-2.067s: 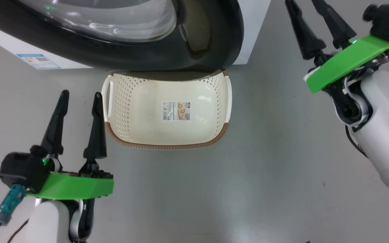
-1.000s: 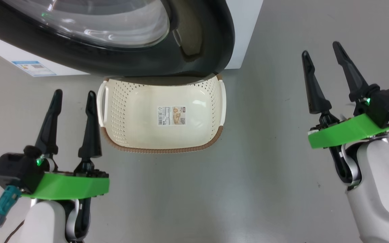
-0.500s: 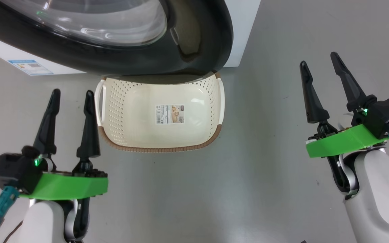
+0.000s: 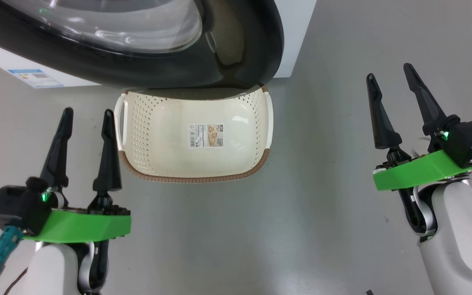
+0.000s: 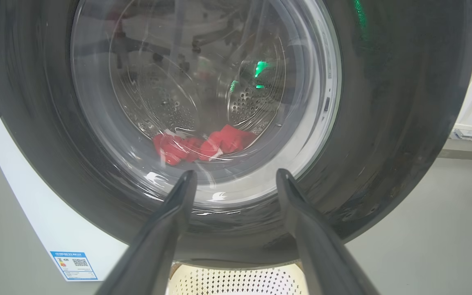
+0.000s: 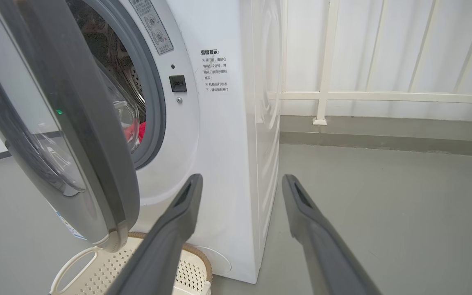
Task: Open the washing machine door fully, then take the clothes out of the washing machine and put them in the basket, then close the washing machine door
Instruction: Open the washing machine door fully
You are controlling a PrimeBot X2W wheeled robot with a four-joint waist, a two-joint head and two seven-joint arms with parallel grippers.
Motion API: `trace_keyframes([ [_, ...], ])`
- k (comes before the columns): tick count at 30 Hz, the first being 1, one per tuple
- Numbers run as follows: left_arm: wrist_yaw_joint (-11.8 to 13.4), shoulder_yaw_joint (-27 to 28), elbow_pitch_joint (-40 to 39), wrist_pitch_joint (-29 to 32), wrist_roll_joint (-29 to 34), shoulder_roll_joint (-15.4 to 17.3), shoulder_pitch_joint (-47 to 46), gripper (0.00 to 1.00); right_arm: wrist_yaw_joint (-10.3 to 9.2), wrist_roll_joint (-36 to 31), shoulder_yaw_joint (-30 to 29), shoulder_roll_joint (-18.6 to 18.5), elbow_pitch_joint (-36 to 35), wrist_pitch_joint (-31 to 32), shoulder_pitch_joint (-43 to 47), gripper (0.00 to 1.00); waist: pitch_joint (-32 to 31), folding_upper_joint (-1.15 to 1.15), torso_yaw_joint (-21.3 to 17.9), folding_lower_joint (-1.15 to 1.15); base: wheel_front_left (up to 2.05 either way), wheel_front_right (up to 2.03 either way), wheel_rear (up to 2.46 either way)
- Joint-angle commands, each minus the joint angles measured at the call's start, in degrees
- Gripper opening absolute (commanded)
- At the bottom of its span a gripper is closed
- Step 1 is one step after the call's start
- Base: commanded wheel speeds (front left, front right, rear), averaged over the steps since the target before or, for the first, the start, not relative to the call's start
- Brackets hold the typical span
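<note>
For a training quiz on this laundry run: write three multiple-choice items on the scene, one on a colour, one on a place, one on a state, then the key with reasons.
1. The rim of the basket is: A. blue B. brown C. black
2. The clothes lie: A. inside the washing machine B. on top of it C. in the basket
3. The washing machine door is: A. shut B. removed C. partly open

Key: 1 B, a brown band edges the cream wall. 2 A, red fabric shows in the drum behind the door. 3 C, the right wrist view shows a gap between door and machine front.
</note>
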Motion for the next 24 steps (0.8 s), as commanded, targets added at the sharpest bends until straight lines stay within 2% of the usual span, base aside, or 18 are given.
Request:
trace_keyframes([
  [1, 0.3, 1.9, -1.5, -0.3, 0.8, 1.4, 0.5, 1.00, 0.37, 0.1, 0.8, 0.3, -1.2, -0.4, 0.1, 1.00, 0.0, 0.00, 0.1, 0.00, 0.00, 0.00, 0.00],
  [2, 0.3, 1.9, -1.4, -0.3, 0.8, 1.4, 0.5, 1.00, 0.37, 0.1, 0.8, 0.2, -1.2, -0.4, 0.0, 0.73, 0.0, 0.00, 0.1, 0.00, 0.00, 0.00, 0.00],
  [3, 0.3, 1.9, -1.4, -0.3, 0.7, 1.4, 0.5, 1.00, 0.37, 0.2, 0.8, 0.2, -1.0, -0.4, -0.2, 0.34, 0.1, 0.00, 0.2, 0.00, 0.00, 0.00, 0.00],
  [4, 0.3, 1.8, -1.4, -0.3, 0.7, 1.4, 0.5, 1.00, 0.37, 0.4, 1.1, 0.1, -0.9, -0.4, -0.5, 0.00, 0.1, 0.00, 0.2, 0.00, 0.00, 0.00, 0.00],
  [8, 0.5, 1.6, -1.5, -0.3, 0.6, 1.4, 0.6, 1.00, 0.37, 3.7, 2.8, 0.0, 1.5, -0.4, -2.3, 0.00, 0.1, 0.00, 0.4, 0.00, 0.00, 0.00, 0.00],
  [11, 0.5, 1.5, -1.4, -0.3, 0.5, 1.4, 0.7, 1.00, 0.37, 10.0, 4.6, 0.4, 5.2, -0.4, -4.9, 0.00, 0.0, 0.00, 0.6, 0.00, 0.00, 0.00, 0.00],
  [16, 0.4, 0.8, -1.0, -0.3, 0.4, 1.4, 0.7, 1.00, 0.37, 26.1, 8.8, 0.7, 11.5, 2.1, -11.6, 0.00, -0.2, 0.00, 1.3, 0.00, 0.00, 0.00, 0.00],
  [24, 0.4, -0.3, -0.7, -0.3, -0.1, 1.4, 0.9, 1.00, 0.37, 54.0, 9.3, 0.8, 13.4, 14.4, -21.6, 0.00, -0.5, 0.00, 2.6, 0.00, 0.00, 0.00, 0.00],
])
